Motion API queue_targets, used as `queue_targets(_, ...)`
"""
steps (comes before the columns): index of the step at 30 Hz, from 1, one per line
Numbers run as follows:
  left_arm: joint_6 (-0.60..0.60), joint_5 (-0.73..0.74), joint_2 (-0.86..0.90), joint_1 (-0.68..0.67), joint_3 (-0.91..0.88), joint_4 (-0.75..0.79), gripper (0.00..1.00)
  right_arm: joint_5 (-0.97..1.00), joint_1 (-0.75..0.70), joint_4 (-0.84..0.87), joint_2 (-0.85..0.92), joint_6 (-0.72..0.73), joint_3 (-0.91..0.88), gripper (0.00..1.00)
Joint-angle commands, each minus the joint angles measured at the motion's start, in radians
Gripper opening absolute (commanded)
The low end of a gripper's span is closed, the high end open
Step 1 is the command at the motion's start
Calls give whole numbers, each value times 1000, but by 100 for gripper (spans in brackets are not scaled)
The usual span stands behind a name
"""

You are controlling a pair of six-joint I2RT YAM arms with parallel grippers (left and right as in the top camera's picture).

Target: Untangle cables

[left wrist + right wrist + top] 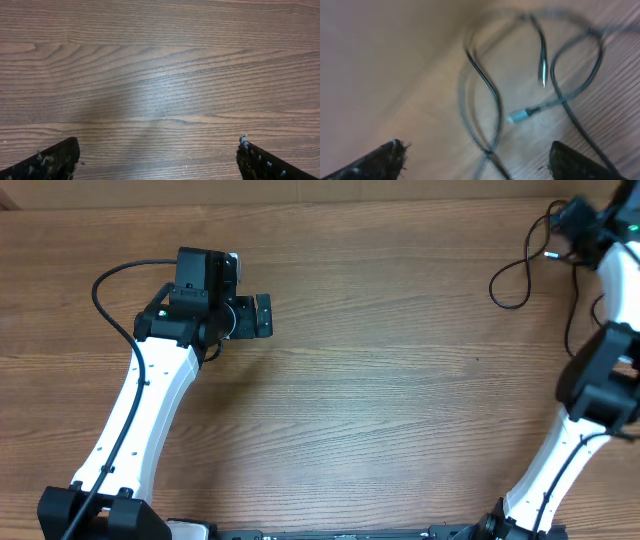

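The cables (520,265) are thin black cords lying in loops at the far right of the wooden table, partly hidden under my right arm. In the blurred right wrist view the cables (490,95) cross and loop, with a pale plug end (519,116) among them. My right gripper (477,162) is open above them, a crossing of cords between its fingers; overhead it is at the top right corner (570,220). My left gripper (262,315) is open and empty over bare wood (159,157), far from the cables.
The table's far edge runs along the top of the overhead view (300,202). The left arm's own thick black wire (110,300) arcs beside it. The right arm (600,380) stands along the right edge.
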Motion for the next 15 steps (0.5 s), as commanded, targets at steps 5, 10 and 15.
queue_targets(5,-8,-3,-15,-7,-4,-29,100,-7,19,6,129,-2,7,46)
queue_targets(10,-8,-3,-15,-7,-4,-39,100,-6,19,6,150,-7,7,58)
queue_targets(15,-19,1,-15,-7,-4,-43,100,-6,19,9,174,-6,7,64)
